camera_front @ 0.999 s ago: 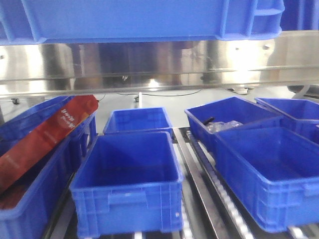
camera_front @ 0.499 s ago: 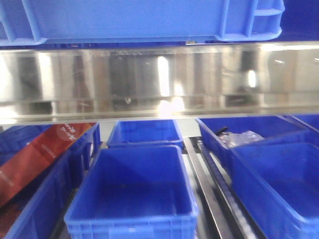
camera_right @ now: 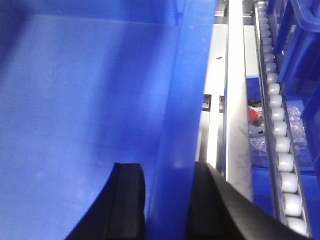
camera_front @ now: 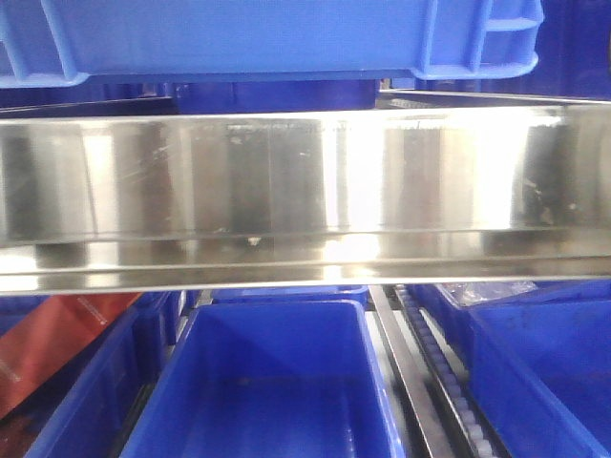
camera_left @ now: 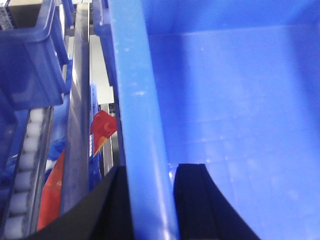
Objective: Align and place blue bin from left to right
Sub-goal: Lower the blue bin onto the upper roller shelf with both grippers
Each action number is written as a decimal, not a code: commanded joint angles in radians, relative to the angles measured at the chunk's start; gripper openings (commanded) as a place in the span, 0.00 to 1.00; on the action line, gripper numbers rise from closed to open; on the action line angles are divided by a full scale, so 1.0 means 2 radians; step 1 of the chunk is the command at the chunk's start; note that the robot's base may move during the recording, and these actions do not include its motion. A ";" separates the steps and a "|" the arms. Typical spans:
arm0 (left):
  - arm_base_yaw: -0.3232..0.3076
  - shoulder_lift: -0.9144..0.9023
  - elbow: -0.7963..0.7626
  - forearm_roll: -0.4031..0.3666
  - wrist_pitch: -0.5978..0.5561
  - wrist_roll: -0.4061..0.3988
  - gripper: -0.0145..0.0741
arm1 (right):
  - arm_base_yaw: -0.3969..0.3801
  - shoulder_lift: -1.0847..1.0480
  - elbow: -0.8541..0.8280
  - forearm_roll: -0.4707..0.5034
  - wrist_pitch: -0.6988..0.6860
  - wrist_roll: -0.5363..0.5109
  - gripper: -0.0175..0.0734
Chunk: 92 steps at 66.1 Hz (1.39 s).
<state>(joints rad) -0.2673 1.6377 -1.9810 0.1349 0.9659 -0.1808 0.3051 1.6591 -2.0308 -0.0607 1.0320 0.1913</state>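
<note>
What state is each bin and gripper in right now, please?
blue bin: lifted, gripped on both side walls
left gripper: shut on the bin's wall
right gripper: shut on the bin's wall
middle lower bin: empty
left lower bin: holds red package

My front camera faces a steel rail (camera_front: 286, 181) close up. Each wrist camera looks down my fingers (camera_left: 197, 200) at the blue bin (camera_left: 142, 100) rim; all three share that bin.
</note>
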 commanded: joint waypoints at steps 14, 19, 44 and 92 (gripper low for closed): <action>-0.003 -0.012 -0.007 -0.008 -0.047 0.007 0.04 | 0.003 -0.012 -0.008 0.010 -0.042 -0.008 0.02; -0.003 -0.012 -0.007 -0.008 -0.047 0.007 0.04 | 0.003 -0.012 -0.008 0.010 -0.042 -0.008 0.02; -0.003 -0.012 -0.007 -0.008 -0.047 0.007 0.04 | 0.003 -0.012 -0.008 0.010 -0.042 -0.008 0.02; -0.003 0.002 -0.007 -0.008 -0.049 0.008 0.04 | 0.001 0.004 -0.008 0.012 -0.038 -0.008 0.02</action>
<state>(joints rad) -0.2673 1.6418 -1.9810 0.1349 0.9659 -0.1771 0.3051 1.6642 -2.0308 -0.0544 1.0425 0.1913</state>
